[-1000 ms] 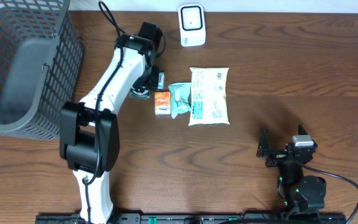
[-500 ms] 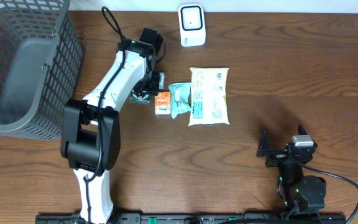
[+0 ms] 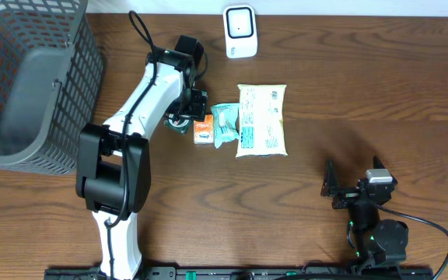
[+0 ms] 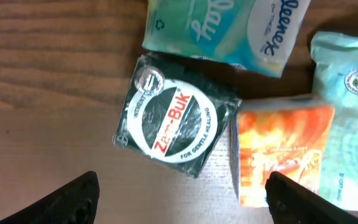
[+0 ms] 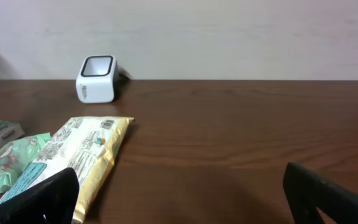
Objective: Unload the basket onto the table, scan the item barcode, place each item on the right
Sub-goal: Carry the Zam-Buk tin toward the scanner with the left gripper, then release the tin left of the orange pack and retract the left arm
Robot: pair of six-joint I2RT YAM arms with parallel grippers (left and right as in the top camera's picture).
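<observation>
A dark green Zam-Buk box [image 4: 176, 115] lies flat on the table, just beyond my left gripper [image 4: 182, 205]. That gripper is open, with only bare table between its fingers [image 4: 73, 199]. Beside the box lie an orange box [image 4: 281, 149], a Kleenex pack [image 4: 229, 25] and a teal packet [image 4: 347, 93]. From overhead, the left gripper [image 3: 189, 111] hovers over the left end of the item row. The white scanner [image 3: 240, 31] stands at the table's back edge. My right gripper [image 3: 348, 190] is open and empty at the front right. A barcode shows on the large yellow-and-white bag.
A grey mesh basket [image 3: 22, 78] takes up the far left. A large yellow-and-white bag [image 3: 261, 119] lies at the right end of the item row; it [image 5: 79, 158] and the scanner [image 5: 97, 78] also appear in the right wrist view.
My left gripper's jaws have spread wider and the wrist has shifted slightly toward the orange box. The right arm has not moved.
</observation>
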